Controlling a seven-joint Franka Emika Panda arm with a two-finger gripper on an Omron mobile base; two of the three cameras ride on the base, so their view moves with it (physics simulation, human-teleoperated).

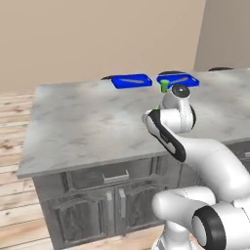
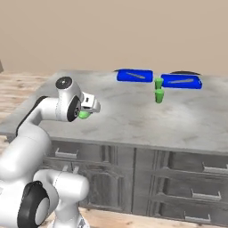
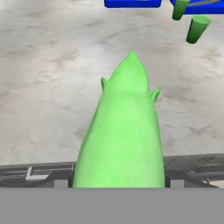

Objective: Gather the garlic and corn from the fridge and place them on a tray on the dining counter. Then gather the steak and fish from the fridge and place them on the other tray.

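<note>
Beige walls close off the far side of the room, and pale wood planks cover the floor at the left. Across the middle runs the dining counter (image 1: 88, 122), a long grey marbled top on dark-grey cabinets whose doors and drawers face the robot; its right end is cut off by the picture edge in both base views.

At the counter's far edge lie two bright-blue trays side by side, the tray (image 2: 134, 75) on the left and the other tray (image 2: 181, 81) on the right. Each carries a thin greyish streak too small to make out. Dark rounded shapes behind them are mostly hidden by the counter. Two green cups (image 2: 159, 95) stand between the trays and a little nearer, one just behind the other; in the left base view the nearer one is hidden behind the arm.

Near the counter's front edge, the gripper (image 2: 84, 113) carries the corn (image 3: 124, 131), a smooth light-green oblong. In the hand view the corn points toward the trays, sits between the two fingers, and its lower end is cut off. From the right base view just a green bulge shows under the hand. The jaws show at both sides of the corn in the hand view, and the hold itself is inferred from the corn hanging there above the counter.
</note>
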